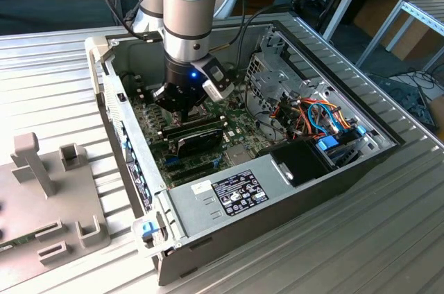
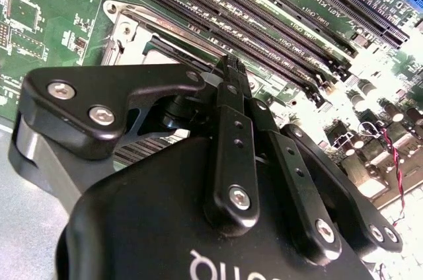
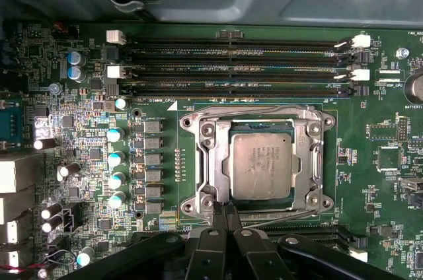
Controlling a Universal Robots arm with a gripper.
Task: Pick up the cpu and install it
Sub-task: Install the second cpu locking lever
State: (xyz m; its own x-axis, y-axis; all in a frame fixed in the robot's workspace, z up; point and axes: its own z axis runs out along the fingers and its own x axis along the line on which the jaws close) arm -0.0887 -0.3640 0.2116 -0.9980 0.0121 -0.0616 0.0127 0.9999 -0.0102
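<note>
the gripper (image 3: 223, 212), fingers pressed together and empty, hovers just beside the socket (image 3: 201, 161) where the cpu (image 3: 261, 166) lies: light, thin, stiff, fragile, best held by its edges.

Workshop: opened computer case (image 1: 305, 190) on slatted metal bench (image 1: 388, 238).

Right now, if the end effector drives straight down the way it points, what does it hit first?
Probably the near edge of the square metal socket frame around the silver-grey square cpu; the end effector looks shut and empty. Depth is unclear.
</note>
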